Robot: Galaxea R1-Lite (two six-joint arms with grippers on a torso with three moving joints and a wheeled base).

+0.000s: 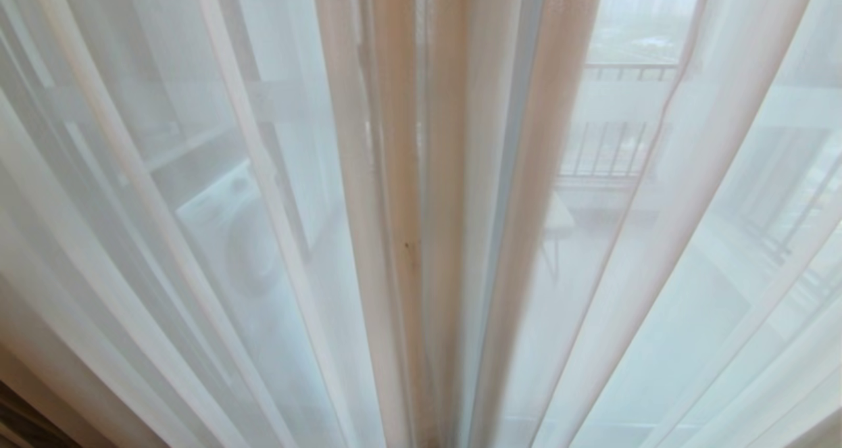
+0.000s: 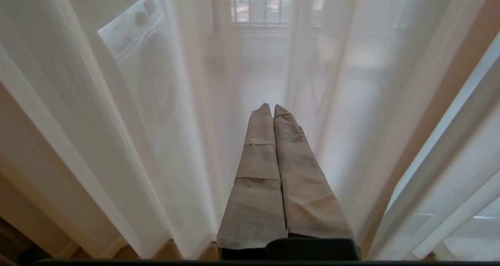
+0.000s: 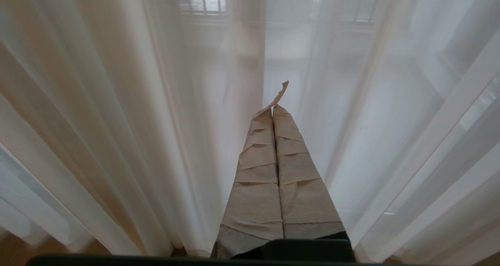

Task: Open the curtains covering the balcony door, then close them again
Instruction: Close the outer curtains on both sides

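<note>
Sheer white curtains (image 1: 197,191) hang drawn across the whole head view, and their edges meet in a bunch of beige-tinted folds (image 1: 421,237) at the middle. The balcony door is veiled behind the cloth. Neither arm shows in the head view. In the left wrist view my left gripper (image 2: 271,106) points at the sheer curtain (image 2: 187,141), its tape-wrapped fingers (image 2: 258,172) pressed together with nothing between them. My right gripper (image 3: 272,109) is likewise shut and empty in front of the curtain (image 3: 129,121); a loose strip of tape (image 3: 282,91) curls off its tip.
A white washing machine (image 1: 230,237) (image 2: 136,39) stands behind the cloth on the left. A balcony railing (image 1: 618,145) and a small table (image 1: 558,221) show faintly on the right. The curtain hem hangs just above a wooden floor (image 2: 168,252).
</note>
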